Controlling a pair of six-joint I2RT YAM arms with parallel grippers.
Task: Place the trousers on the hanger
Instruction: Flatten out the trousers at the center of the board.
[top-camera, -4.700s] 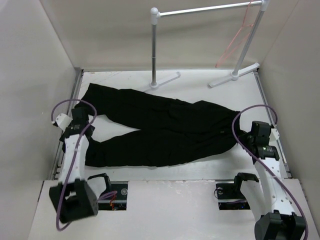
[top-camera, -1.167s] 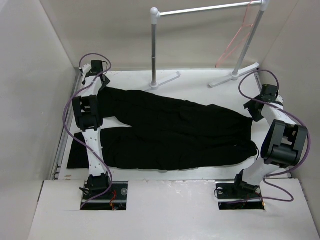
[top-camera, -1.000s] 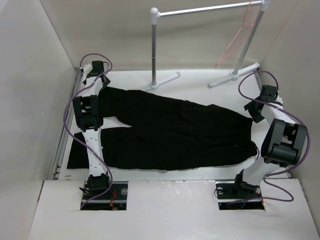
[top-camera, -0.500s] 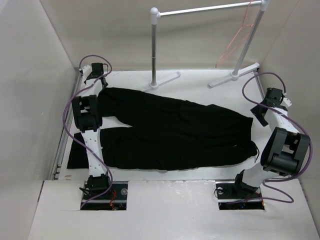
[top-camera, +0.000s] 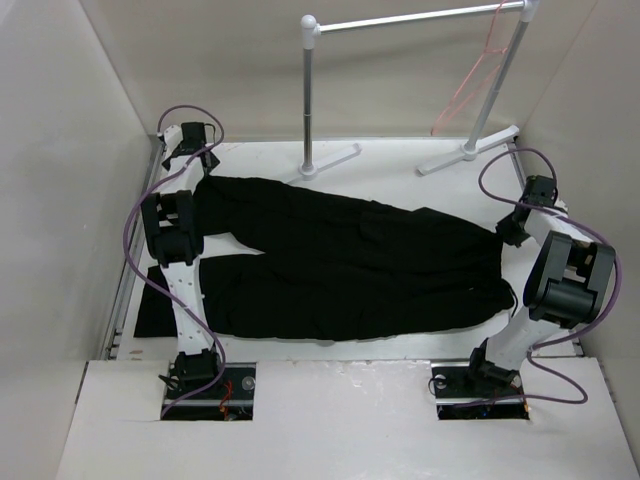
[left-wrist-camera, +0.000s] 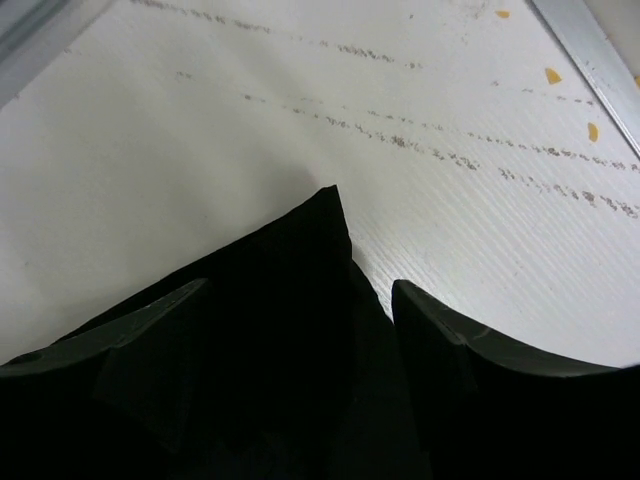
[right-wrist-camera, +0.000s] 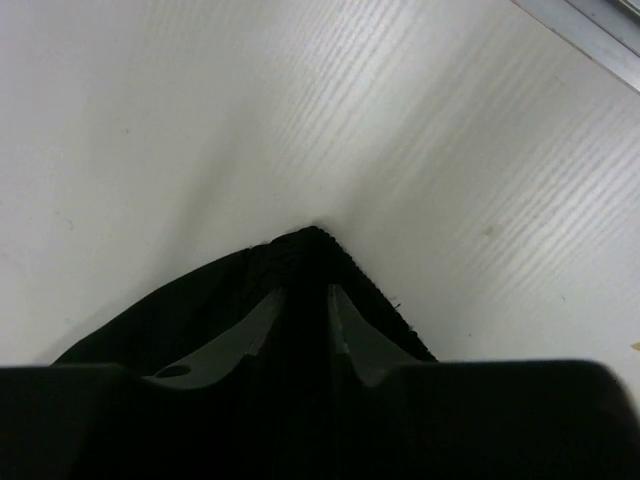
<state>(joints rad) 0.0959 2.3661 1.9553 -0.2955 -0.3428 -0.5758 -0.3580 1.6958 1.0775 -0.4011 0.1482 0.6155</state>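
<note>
Currently the trousers (top-camera: 350, 270) lie flat on the table (top-camera: 400, 172), the hanger (top-camera: 461, 92) on the far rack (top-camera: 309, 100). With the right gripper (right-wrist-camera: 305, 295) pinching a waist corner and the left gripper (left-wrist-camera: 300, 290) apart astride a hem corner, close the left fully before lifting

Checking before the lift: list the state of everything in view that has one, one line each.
trousers, lying spread flat on the table, not on the hanger
hanger, hanging bare at the right end of the rack's bar
rack, standing upright at the table's far side
left gripper, open, astride a corner of the trousers
right gripper, shut on a corner of the trousers
</note>
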